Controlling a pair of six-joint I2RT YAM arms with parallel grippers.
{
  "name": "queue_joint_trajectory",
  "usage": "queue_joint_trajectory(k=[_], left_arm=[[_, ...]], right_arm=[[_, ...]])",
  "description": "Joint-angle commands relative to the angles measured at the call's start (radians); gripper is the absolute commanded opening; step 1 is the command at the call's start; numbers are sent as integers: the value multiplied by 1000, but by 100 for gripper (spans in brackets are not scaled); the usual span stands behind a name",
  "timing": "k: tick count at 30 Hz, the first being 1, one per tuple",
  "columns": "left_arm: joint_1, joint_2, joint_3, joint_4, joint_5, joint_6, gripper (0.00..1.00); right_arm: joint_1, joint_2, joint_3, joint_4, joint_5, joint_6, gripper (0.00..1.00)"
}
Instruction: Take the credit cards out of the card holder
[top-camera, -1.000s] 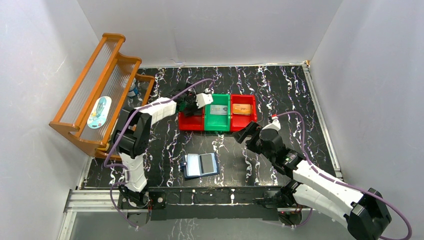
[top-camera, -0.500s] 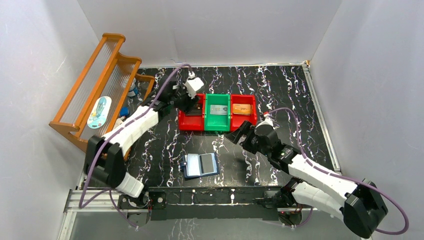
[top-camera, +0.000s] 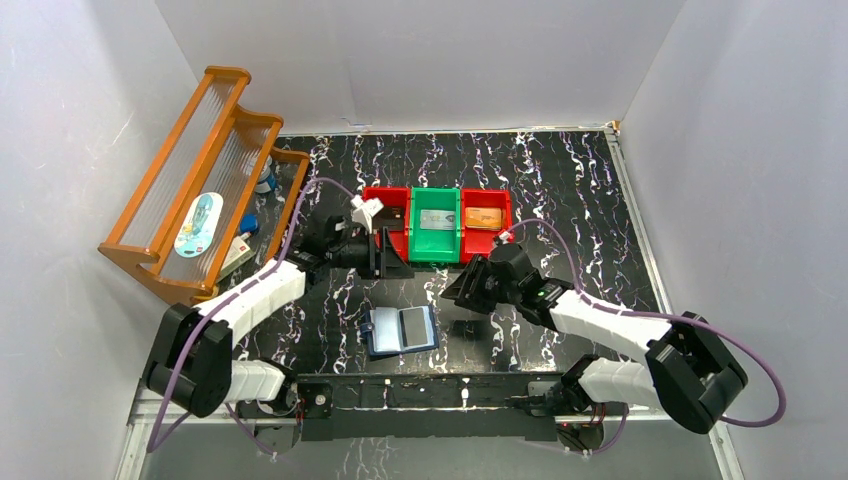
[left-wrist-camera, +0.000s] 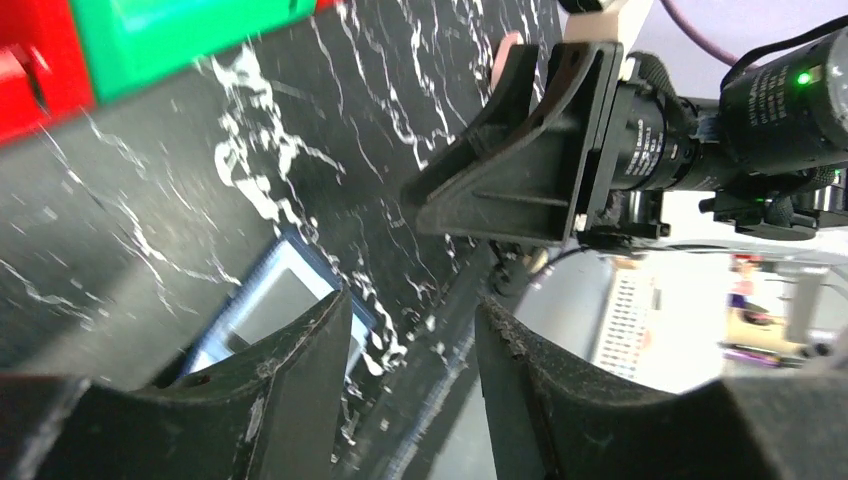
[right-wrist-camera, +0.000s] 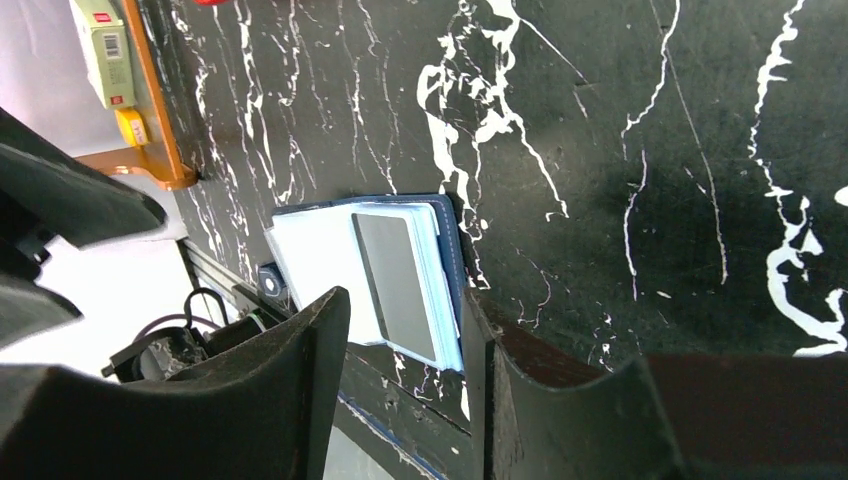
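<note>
Near the front edge of the desk (top-camera: 560, 180), midway between the two arm bases, the card holder (top-camera: 400, 331) is laid open and flat. Its navy cover shows as a thin border around pale blue-grey sleeves (right-wrist-camera: 315, 270). One dark credit card (top-camera: 413, 325) is seen tucked into the holder's right-hand page. The left-hand page is shown only as pale plastic, and whether more cards are lodged beneath cannot be told.

Just beyond the card holder, on its far side, the left claw (top-camera: 392, 258) is seen released, its fingers parted with nothing between them. In its wrist view part of the holder is glimpsed behind the left-hand finger.

To the right of the card holder and slightly beyond it, the right claw (top-camera: 456, 292) is likewise released, partly parted and empty. From its wrist camera the open holder is framed between the two fingers. Neither claw is seen touching the holder.

Farther beyond the card holder, three bins are set in a row:
- a red bin (top-camera: 380, 193);
- a green bin (top-camera: 436, 250), in which a silver-grey card (top-camera: 436, 219) is laid;
- a second red bin (top-camera: 487, 240), in which an orange card (top-camera: 484, 217) is laid.

Well to the left of the card holder, a wooden rack (top-camera: 190, 190) is stood by the wall.
</note>
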Motion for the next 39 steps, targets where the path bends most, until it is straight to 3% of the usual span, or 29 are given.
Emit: queue_joint_trajectory(k=[1,11,19,28,39], left_arm=[[-47,-3,-40,49,65,-223,46],[-169,76,-88,-118,-218,-187,43],[-232,151,-83,-121,-261,-186,43],[-235,108,-111,-235,-373,-167,40],[-235,42,-155,-244,-411,-187,38]], right_arm=[[-5,31,43,22,-23,55,52],[-3,25,29,23,-21,75,52],[-3,112,60,61,-93,63,51],[4,157,80,97,-142,44,51],[47,228,118,149,-201,11,46]])
